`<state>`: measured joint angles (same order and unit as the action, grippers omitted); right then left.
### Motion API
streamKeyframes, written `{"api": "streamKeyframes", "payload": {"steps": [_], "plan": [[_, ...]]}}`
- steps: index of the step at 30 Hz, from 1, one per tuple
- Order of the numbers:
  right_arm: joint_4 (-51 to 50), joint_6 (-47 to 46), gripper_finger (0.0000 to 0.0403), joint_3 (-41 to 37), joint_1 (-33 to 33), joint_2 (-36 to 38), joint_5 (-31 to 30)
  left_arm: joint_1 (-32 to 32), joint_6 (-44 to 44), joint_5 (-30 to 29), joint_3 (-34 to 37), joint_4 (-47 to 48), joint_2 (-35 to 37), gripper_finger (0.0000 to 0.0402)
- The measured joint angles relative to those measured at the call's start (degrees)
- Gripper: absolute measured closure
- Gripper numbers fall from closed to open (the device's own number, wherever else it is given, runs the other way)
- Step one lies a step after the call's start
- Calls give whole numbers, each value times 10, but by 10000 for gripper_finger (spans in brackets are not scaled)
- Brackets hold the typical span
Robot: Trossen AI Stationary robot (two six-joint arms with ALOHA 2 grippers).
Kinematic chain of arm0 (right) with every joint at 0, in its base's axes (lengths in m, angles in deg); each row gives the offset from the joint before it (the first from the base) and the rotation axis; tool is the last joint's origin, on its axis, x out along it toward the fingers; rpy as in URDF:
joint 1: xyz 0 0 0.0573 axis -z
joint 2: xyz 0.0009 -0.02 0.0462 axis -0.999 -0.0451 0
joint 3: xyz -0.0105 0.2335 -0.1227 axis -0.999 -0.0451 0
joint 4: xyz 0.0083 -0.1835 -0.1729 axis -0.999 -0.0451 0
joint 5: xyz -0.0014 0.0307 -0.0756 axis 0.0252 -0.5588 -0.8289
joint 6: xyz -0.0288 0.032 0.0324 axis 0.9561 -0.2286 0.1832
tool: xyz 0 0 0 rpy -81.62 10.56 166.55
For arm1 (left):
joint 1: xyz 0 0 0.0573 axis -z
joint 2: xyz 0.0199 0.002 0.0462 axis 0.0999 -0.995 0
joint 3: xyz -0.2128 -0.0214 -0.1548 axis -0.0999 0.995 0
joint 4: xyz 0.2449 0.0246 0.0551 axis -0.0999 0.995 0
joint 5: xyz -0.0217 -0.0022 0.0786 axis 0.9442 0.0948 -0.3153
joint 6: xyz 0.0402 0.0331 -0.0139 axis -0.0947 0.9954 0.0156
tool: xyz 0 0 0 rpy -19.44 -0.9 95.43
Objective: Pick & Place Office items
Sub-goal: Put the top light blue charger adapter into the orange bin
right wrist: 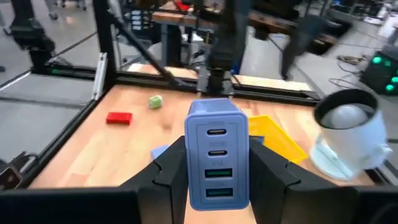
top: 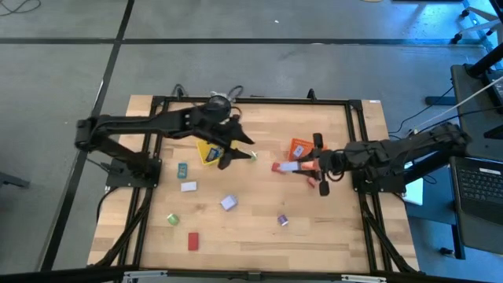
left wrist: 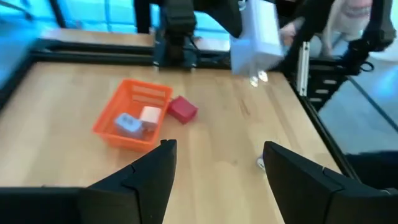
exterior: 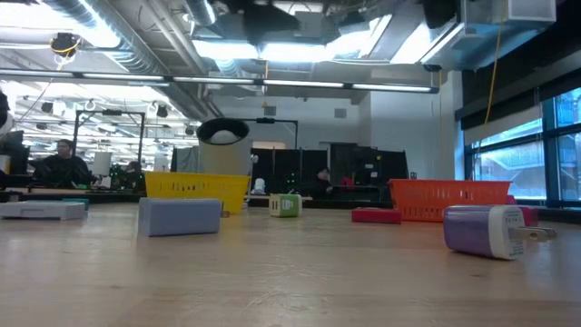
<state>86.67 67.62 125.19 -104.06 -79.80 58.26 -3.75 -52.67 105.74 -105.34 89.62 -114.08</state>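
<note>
Right gripper carrying a charger toward the orange basket; left gripper released over the yellow one.

In the right wrist view my right gripper (right wrist: pixel 214 168) is clenched on a light blue USB charger (right wrist: pixel 216 152). From above it sits right of centre, just beside the orange basket (top: pixel 299 147), with a red block (top: pixel 279 167) close by. I'd centre over the basket's opening before letting go, and drop low so it doesn't bounce out. My left gripper (left wrist: pixel 214 165) stands released near the yellow basket (top: pixel 207 152), a white adapter (left wrist: pixel 260 34) in front of it. Other items lie scattered across the lower left of the table (top: pixel 259 240).
</note>
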Motion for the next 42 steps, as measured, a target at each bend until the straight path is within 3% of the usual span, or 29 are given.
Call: {"api": "streamKeyframes", "payload": {"steps": [6, 11, 13, 21, 30, 42], "plan": [[-83, -46, 278, 0, 42, 50, -4, 0, -45, -71, 128, -103, 122, 181], [-163, -93, 277, 0, 82, 77, -20, 0, -149, -205, 225, -135, 195, 179], [-185, -111, 277, 0, 96, 80, -20, 0, -175, -226, 260, -146, 214, 175], [-301, -193, 277, 0, 148, 81, -29, 9, -177, -231, 351, -271, 224, 170], [-421, -284, 277, 0, 177, 81, -28, 9, -133, -202, 352, -294, 224, 172], [-499, -380, 277, 0, 208, 37, -2, 7, -163, -127, 352, -352, 224, 173]]}}
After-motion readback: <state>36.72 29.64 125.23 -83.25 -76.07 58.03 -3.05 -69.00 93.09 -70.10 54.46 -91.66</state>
